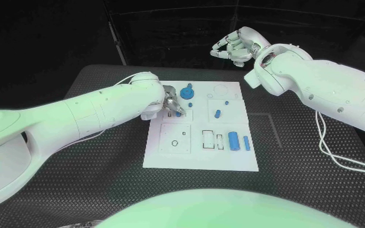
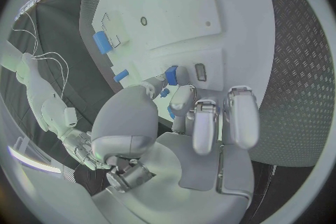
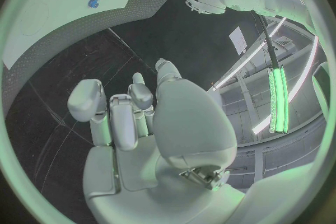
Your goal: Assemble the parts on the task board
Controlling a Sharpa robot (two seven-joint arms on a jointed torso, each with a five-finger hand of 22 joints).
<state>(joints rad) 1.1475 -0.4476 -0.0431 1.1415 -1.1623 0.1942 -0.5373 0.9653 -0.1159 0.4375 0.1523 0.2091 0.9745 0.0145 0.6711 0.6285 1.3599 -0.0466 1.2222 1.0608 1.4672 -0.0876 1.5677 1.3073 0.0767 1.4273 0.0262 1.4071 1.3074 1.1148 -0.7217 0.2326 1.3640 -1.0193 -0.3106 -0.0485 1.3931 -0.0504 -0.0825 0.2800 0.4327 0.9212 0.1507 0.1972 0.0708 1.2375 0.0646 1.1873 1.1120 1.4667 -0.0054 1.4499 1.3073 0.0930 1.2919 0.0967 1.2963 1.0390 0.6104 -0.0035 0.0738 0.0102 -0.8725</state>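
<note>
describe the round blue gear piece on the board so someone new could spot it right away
Start at the white task board in the middle of the black table, and go to its far edge. The gear lies there, just beyond the left robot hand. It is the only flat, round, toothed blue disc; the other blue parts are small pegs or upright blocks.

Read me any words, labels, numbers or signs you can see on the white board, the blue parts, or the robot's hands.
None can be read.
The task board shows only outlined shapes and small holes, no lettering.
The blue parts carry no visible marks.
The left hand and right hand show no readable labels.
</note>
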